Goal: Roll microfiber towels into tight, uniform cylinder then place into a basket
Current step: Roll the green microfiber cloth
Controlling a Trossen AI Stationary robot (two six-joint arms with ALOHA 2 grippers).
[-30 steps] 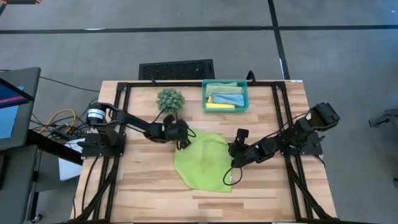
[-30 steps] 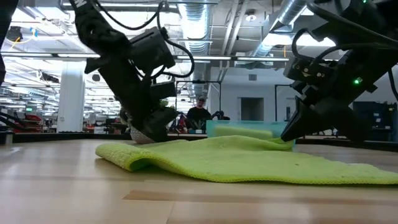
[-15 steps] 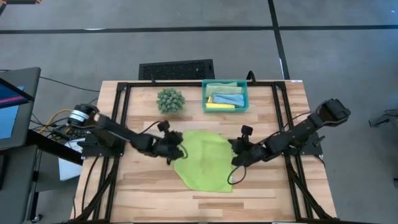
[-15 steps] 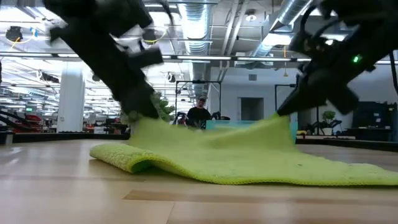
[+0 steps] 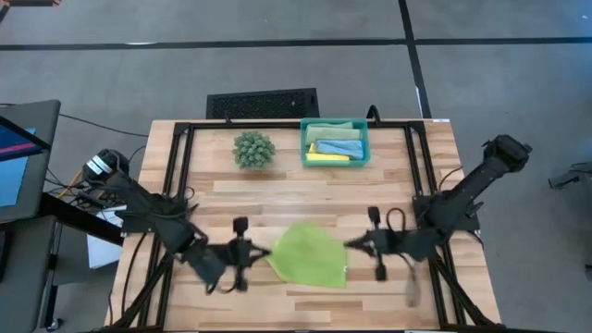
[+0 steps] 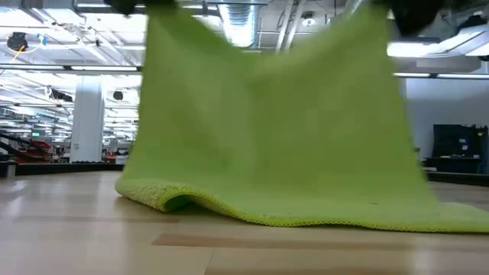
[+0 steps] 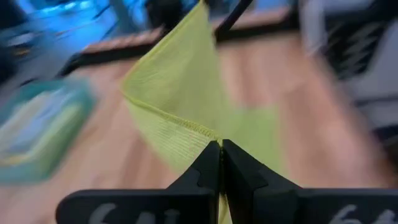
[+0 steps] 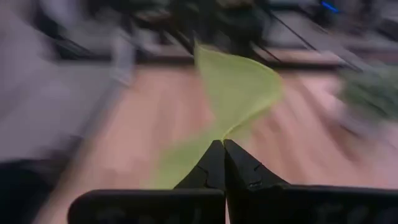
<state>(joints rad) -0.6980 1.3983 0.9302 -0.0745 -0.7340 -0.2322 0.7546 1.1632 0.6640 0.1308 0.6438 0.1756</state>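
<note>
Both grippers pulled lime towel (image 5: pixel 308 256) toward table's near edge, jaws clamped on opposite corners.

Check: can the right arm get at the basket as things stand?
Probably not yet. The right end effector is shut on a corner of the lime green towel, the left end effector holding the opposite corner. The path to the basket looks clear, but it must release first.

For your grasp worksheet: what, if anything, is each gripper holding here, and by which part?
Both hold the lime green towel. The left gripper is shut on its stitched edge, the right gripper on the opposite edge, lifting it between them.
</note>
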